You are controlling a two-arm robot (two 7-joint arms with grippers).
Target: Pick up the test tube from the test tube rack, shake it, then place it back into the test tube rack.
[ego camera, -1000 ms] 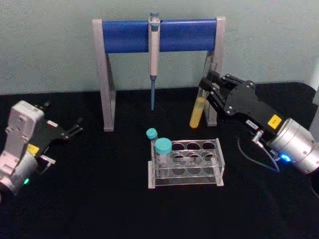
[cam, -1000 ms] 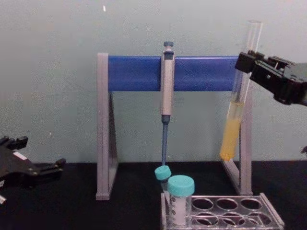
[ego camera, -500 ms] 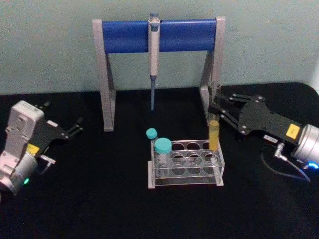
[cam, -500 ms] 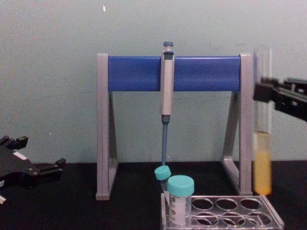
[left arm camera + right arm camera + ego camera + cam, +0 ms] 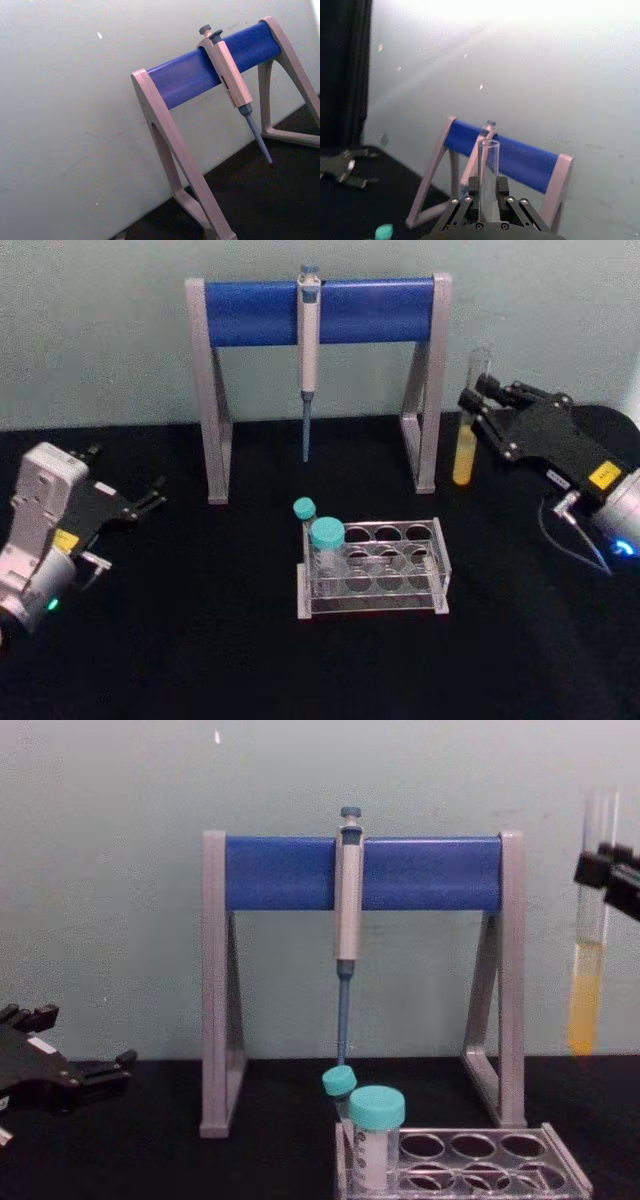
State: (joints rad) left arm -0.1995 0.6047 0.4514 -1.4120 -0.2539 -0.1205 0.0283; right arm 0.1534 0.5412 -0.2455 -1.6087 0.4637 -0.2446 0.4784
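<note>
You have one long, thin, clear glass test tube, uncapped, with yellow liquid in roughly its lower third and clear glass above; its bottom is rounded and its mouth is open. The right gripper is clamped on its upper part, just below the mouth; in the right wrist view the black fingers press on it from either side, with the rim standing above them. The tube hangs just to the right of the pipette stand and its right leg, behind and to the right of the test tube rack and well apart from it; none of it is in a hole.

Count with me: one long tube; two shorter teal-capped tubes at the rack's left end; one clear rack with rows of round holes; one grey-and-blue stand; one pipette hanging from the stand's blue bar.

The tube's long axis runs close to vertical, mouth up and round end down; in the chest view the tube leans slightly, its mouth a little further to the robot's right than its base.

Your left gripper sits idle low on the left, over the black table, with its fingers apart and nothing between them.
</note>
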